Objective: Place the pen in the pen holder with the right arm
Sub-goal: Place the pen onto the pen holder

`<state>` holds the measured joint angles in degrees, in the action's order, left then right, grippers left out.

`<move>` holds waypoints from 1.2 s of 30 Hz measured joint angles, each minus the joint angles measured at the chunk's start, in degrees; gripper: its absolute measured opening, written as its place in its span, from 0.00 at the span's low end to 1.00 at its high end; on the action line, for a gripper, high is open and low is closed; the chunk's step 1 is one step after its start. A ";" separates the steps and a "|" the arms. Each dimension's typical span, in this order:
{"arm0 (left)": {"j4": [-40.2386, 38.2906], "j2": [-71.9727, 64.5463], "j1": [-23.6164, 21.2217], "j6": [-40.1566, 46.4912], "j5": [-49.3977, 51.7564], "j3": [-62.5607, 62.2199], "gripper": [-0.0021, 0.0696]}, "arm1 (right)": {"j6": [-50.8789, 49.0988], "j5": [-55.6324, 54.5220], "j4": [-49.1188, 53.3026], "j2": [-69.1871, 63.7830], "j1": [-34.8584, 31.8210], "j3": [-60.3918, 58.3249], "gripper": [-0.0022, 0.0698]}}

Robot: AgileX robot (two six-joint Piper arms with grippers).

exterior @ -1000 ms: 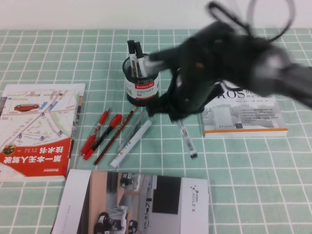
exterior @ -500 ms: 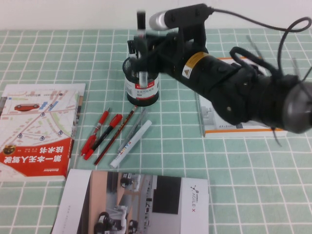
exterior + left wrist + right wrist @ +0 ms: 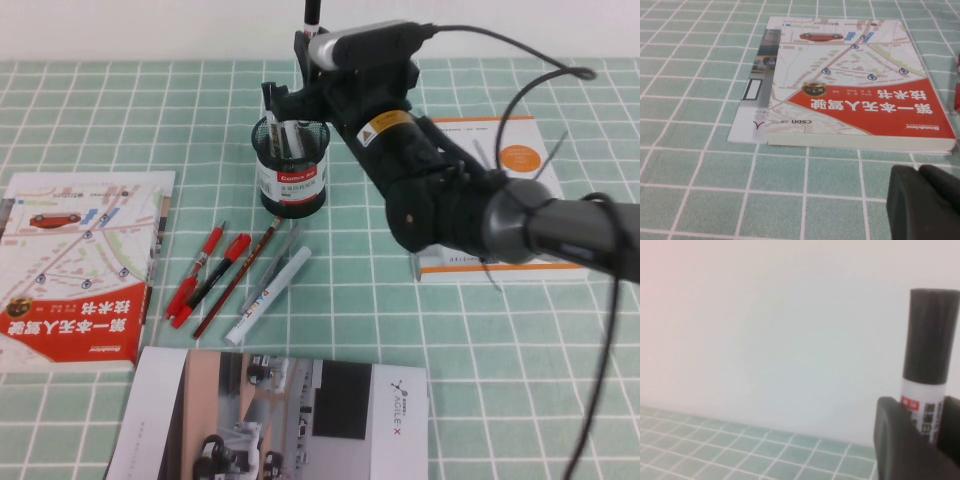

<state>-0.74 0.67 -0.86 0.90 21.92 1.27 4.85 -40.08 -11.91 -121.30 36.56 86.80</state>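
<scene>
Far left, the left gripper (image 3: 921, 176) sits parked low over the green checked cloth (image 3: 695, 165), just beside the map-covered book (image 3: 855, 90). Its fingers are pressed together with nothing between them; no part in this play.

Moving across, the red pens (image 3: 205, 268) and the all-white marker (image 3: 268, 294) lie exactly as they did a second ago, untouched in front of the cup.

Now the pen holder (image 3: 291, 168): it stands upright with a few markers already poking out, and it hasn't shifted.

Here's the change. A second ago the right arm (image 3: 450, 195) was a blur sweeping low across the table; half a second ago it was up at the cup. Now the right gripper (image 3: 306, 62) is still moving above the holder's far rim, clamped on the pen (image 3: 312, 16), which stands upright, black cap on top, white barrel pinched in the fingers (image 3: 892, 440).

So the carry isn't done yet. The pen is high, not yet inside the mesh. My read: line it up over the opening, lower, release.

The orange-spotted book (image 3: 520, 165) lies behind the arm.
</scene>
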 joint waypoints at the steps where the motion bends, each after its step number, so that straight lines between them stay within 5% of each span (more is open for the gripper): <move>1: 0.00 0.00 0.00 0.00 0.00 0.00 0.02 | 0.24 0.12 -0.14 -1.27 -0.16 1.23 0.19; 26: 0.00 0.00 0.00 0.00 0.00 0.00 0.02 | 3.94 11.57 -0.22 -10.32 -1.12 10.67 0.19; 36: 0.00 0.00 0.00 0.00 0.00 0.00 0.02 | 3.94 14.17 -0.19 -10.32 -1.12 10.67 0.40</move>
<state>-0.74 0.67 -0.86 0.90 21.92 1.27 8.80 -25.91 -12.10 -131.62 35.44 97.47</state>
